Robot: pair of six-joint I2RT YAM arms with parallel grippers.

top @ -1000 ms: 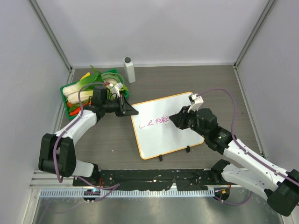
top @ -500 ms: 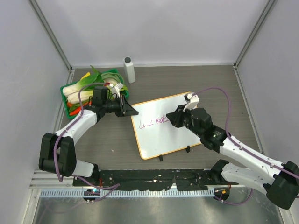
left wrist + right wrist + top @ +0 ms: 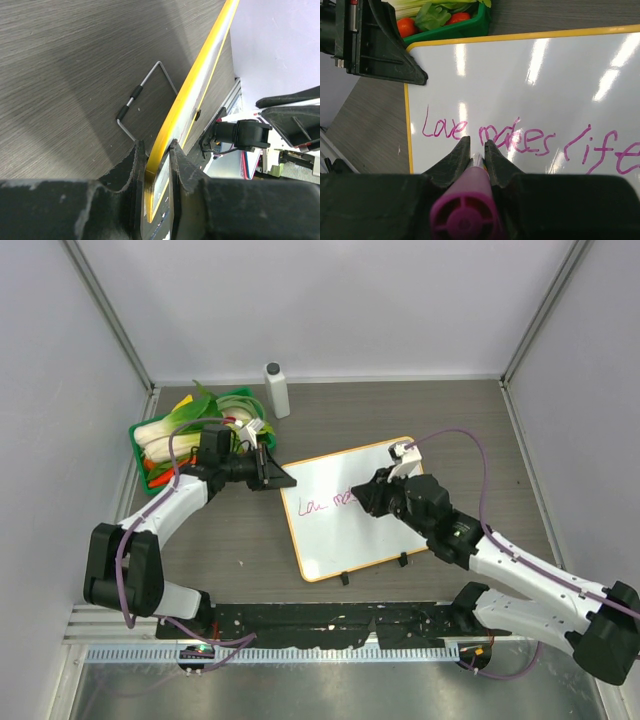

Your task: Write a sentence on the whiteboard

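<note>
Left of the board, beyond its far-left corner: tray of vegetables, well apart from the writing.

At that same corner: left gripper, clamped shut on the orange frame, one finger on each face in the left wrist view. Just beyond the frame there, on the table: a bent wire stand.

Board itself askew in the middle of the table, black feet toward the arms.

Across the board's upper part: sentence in pink cursive. Legible from the right wrist: "Love makes life", the last letter reaching the right edge of that view.

Over the word "makes": right gripper, closed around a pink marker. Tip aimed at the board just below the line of writing; impossible to tell whether touching.

Judged from this: three words done, no further one in view. Finished or not, impossible to say: hidden past the edge of the wrist view and, from above, under the right arm.

Probably left: to complete or check whatever may follow "life", then to lift the marker clear.
</note>
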